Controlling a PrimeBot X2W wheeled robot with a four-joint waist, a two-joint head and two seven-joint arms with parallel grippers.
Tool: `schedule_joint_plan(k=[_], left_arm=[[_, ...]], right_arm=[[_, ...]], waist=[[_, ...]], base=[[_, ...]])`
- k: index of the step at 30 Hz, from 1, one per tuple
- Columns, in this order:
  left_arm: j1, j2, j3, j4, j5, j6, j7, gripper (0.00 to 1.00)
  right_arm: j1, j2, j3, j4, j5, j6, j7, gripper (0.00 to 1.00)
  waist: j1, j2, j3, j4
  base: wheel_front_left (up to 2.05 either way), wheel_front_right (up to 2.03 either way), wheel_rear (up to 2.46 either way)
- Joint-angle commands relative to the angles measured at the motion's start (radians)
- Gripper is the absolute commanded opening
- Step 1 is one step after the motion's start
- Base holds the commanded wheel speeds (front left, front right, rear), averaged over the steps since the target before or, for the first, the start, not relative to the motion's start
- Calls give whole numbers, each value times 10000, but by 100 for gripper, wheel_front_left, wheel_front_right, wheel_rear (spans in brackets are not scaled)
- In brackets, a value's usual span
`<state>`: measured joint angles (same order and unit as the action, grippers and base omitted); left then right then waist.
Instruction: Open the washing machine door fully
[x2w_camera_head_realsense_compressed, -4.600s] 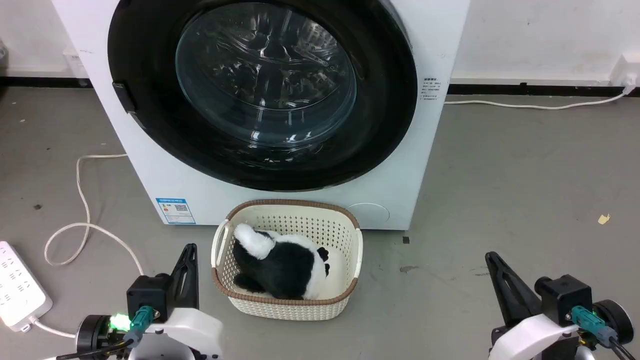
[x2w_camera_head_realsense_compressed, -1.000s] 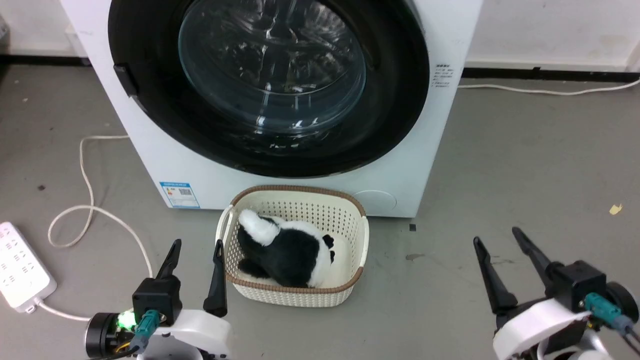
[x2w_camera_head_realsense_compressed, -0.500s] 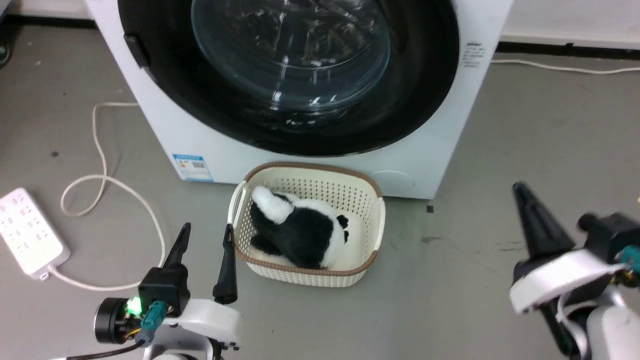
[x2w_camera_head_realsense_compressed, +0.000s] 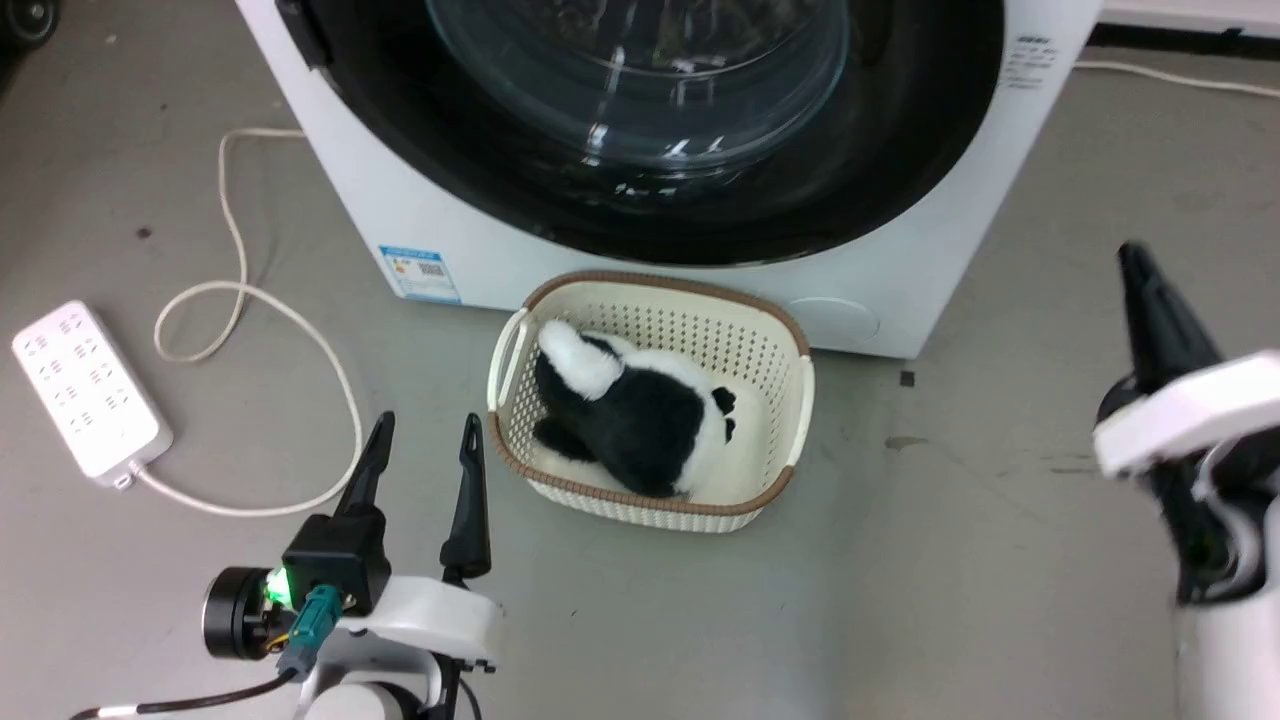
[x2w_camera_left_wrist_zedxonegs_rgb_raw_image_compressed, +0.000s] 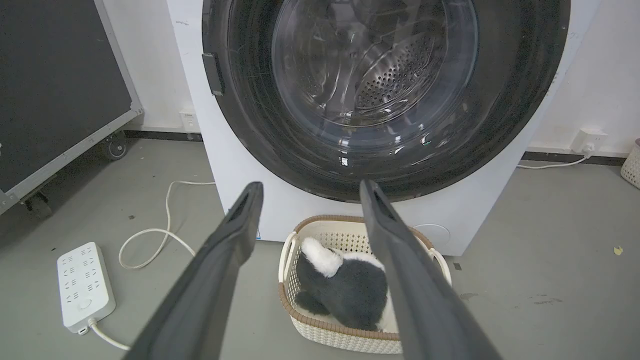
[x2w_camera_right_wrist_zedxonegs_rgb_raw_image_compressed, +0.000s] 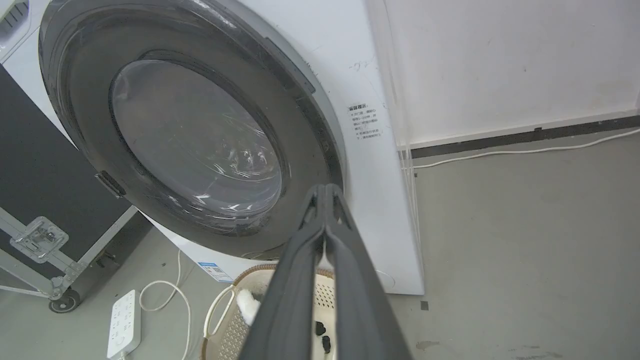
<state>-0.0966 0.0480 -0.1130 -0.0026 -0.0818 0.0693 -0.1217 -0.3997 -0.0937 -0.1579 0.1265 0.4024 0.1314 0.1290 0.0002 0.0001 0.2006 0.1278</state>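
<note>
Your target, the washing machine door (x2w_camera_left_wrist_zedxonegs_rgb_raw_image_compressed: 380, 85), sits closed and seemingly flush against the front of the washing machine (x2w_camera_head_realsense_compressed: 480, 260), its glass bowl facing you. Your right gripper (x2w_camera_right_wrist_zedxonegs_rgb_raw_image_compressed: 325, 190) is raised, its two fingers pressed together on nothing and aimed at the door's lower right rim, probably so that a slim tip can catch the edge. Your left gripper (x2w_camera_head_realsense_compressed: 427, 425) is held nearly level, well above the floor and the basket (x2w_camera_head_realsense_compressed: 650, 285), fingers apart and empty, likely parked clear of the door's swing. The basket stands right under the door, apparently ready for loading. Count one machine, one door, one basket holding one plush toy (x2w_camera_head_realsense_compressed: 640, 415), one power strip (x2w_camera_head_realsense_compressed: 85, 385) with its cord, and two grippers.
</note>
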Motion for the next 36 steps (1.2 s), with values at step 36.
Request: schedule_joint_plan(k=[36], left_arm=[[-1251,17,-1186,-94,-812,749,-876,100]], right_arm=[[-8804,-559,-5679,6403,134,-6,4735,0]], waist=[[-2,-1,2337,1703]], base=[[0,0,0]])
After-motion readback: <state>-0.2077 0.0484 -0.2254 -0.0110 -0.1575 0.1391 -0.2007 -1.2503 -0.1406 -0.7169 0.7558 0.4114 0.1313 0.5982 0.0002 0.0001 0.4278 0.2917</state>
